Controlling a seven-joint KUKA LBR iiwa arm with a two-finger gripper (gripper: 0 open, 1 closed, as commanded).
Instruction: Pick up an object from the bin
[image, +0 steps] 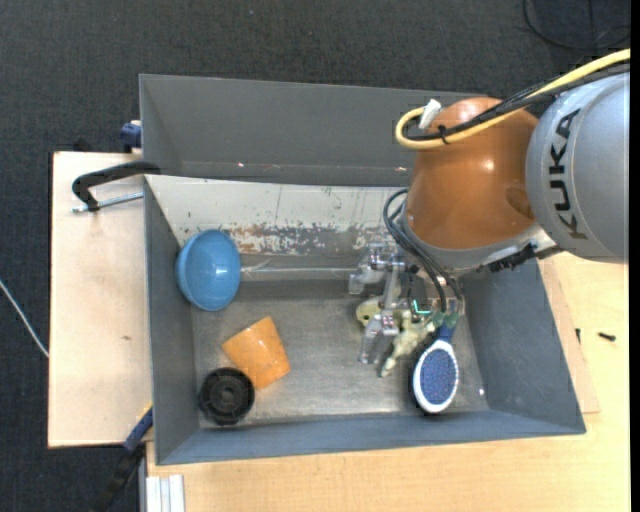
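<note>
Grey arm (585, 160) marked KUKA, end effector (386, 338) nr blue-white oval brush (436, 376), grip state unclear

Fairly bright, even light falls from above. The grey metal bin (300, 125) takes a pale glare along the foot of its far wall (streaked and speckled there) — its near-left corner lies darker. The glossy orange wrist cover (465, 190) carries a soft highlight near its top; the round blue plastic bowl (208, 268) shows a faint sheen.
</note>
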